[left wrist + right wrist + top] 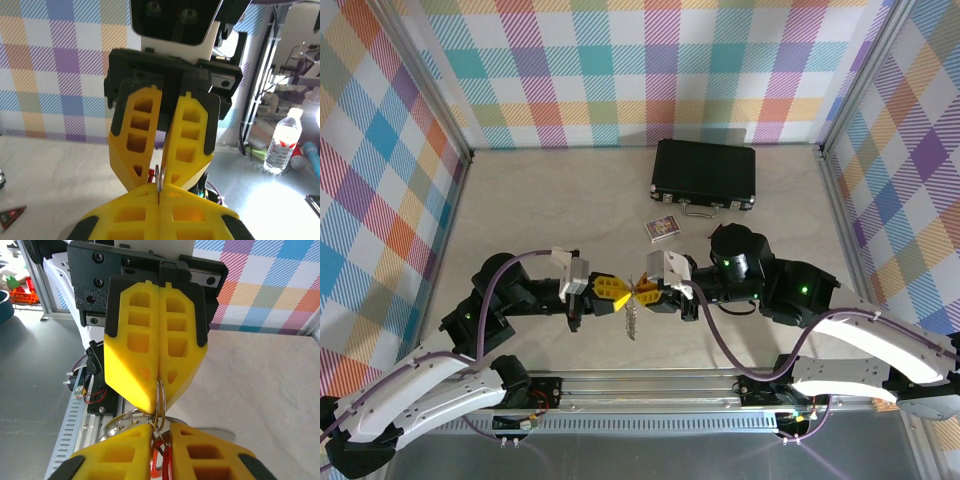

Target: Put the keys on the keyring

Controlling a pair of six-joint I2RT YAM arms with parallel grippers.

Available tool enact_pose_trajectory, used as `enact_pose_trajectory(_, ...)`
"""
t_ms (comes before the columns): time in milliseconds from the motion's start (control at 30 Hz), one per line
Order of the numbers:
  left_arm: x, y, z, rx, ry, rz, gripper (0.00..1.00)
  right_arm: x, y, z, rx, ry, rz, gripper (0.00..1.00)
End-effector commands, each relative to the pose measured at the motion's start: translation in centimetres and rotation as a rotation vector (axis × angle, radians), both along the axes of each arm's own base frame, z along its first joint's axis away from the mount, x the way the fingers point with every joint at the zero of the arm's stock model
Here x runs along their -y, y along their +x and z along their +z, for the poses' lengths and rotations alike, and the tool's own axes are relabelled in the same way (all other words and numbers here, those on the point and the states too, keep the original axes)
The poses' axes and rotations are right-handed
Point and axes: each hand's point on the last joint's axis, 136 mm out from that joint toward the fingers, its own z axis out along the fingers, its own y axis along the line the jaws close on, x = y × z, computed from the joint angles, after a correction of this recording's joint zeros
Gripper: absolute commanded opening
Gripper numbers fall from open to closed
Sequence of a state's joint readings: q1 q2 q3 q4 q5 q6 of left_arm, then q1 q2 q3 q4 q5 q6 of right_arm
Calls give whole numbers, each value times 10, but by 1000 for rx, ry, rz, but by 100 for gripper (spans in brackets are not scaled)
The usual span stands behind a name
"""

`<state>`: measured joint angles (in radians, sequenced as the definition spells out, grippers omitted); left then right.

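Above the middle of the near edge of the table (520,220), the left gripper (622,293) pinches the keyring (160,396) edge-on, presenting it. The right gripper (646,291) stands narrowly parted around the keys (159,460); grip unconfirmed.

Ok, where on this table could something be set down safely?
Bare tabletop between the left wall and the black case, and right of the case up to the right wall. Crowded: the centre, where left gripper and right gripper meet at the keyring, card box just behind.
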<state>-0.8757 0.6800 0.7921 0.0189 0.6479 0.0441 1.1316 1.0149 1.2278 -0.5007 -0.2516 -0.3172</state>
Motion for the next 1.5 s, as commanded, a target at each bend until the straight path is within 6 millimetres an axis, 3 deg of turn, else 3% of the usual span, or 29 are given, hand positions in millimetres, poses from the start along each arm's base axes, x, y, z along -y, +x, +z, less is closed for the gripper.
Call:
enact_pose_trajectory(0,0,-14,26,40,-111,-76,0,-2,0,7,-11,45,5,13)
enact_pose_trajectory(433,-1,-13,21,34,-99,-63,0,-1,-3,12,-9,79,15,20)
enact_pose_trajectory(867,0,-11,17,37,-77,-51,0,1,-6,18,-1,106,27,18)
enact_pose_trajectory(1167,0,-9,16,40,-59,-46,0,-3,-2,17,0,102,21,11)
enact_pose_trajectory(1333,0,-8,11,37,-28,-38,0,-3,6,14,8,84,-20,0)
enact_pose_trajectory(1467,-1,-4,4,36,17,-10,0,-4,12,7,16,39,-40,0)
